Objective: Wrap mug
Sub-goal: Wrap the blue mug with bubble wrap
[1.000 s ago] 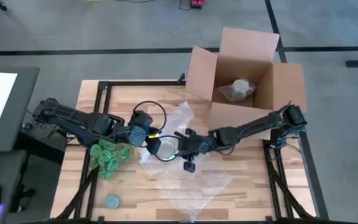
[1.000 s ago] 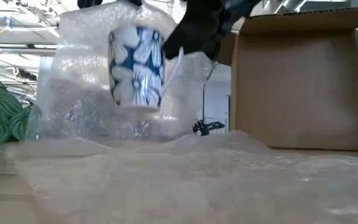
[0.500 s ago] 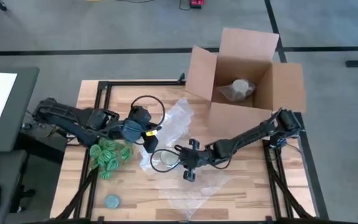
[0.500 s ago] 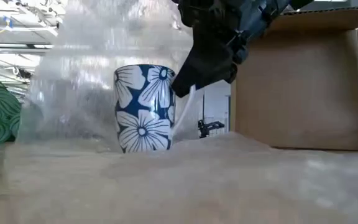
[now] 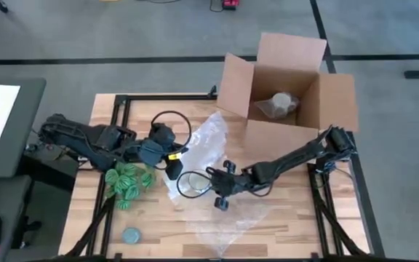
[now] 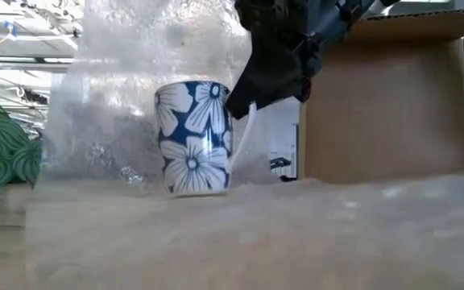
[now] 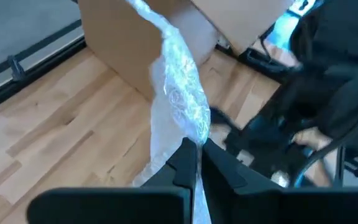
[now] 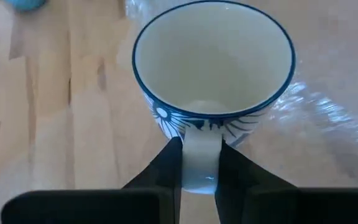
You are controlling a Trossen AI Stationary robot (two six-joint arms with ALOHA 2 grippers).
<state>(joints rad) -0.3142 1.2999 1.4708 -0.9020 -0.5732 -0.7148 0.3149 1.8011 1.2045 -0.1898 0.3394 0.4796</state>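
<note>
The mug (image 5: 190, 184) is blue with white flowers, white inside, with a white handle. It stands upright (image 6: 193, 137) on a clear sheet of bubble wrap (image 5: 228, 215) in the middle of the table. My right gripper (image 8: 199, 163) is shut on its handle, reaching in from the right. My left gripper (image 7: 195, 157), just left of the mug and farther back, is shut on the bubble wrap. That part of the sheet rises as a wall (image 6: 135, 80) behind the mug. My left gripper pinches an edge of the bubble wrap (image 7: 190, 127) between its two fingers, holding that part up off the table while the sheet's near part lies flat. My right gripper pinches the mug's handle (image 8: 199, 146) between its two fingers (image 8: 168, 163), coming slanting down from the table's right. The mug is upright, its base on the bubble wrap.
An open cardboard box (image 5: 308, 109) at the far right holds a wrapped item (image 5: 281, 104). A green patterned bundle (image 5: 126, 182) lies left of the mug. A flat grey-blue disc (image 5: 131, 235) lies near the front left edge.
My right gripper has come down and toward the near edge with the mug. The mug hung clear of the table and now stands upright on the bubble wrap. My left gripper keeps the wrap's edge raised.
</note>
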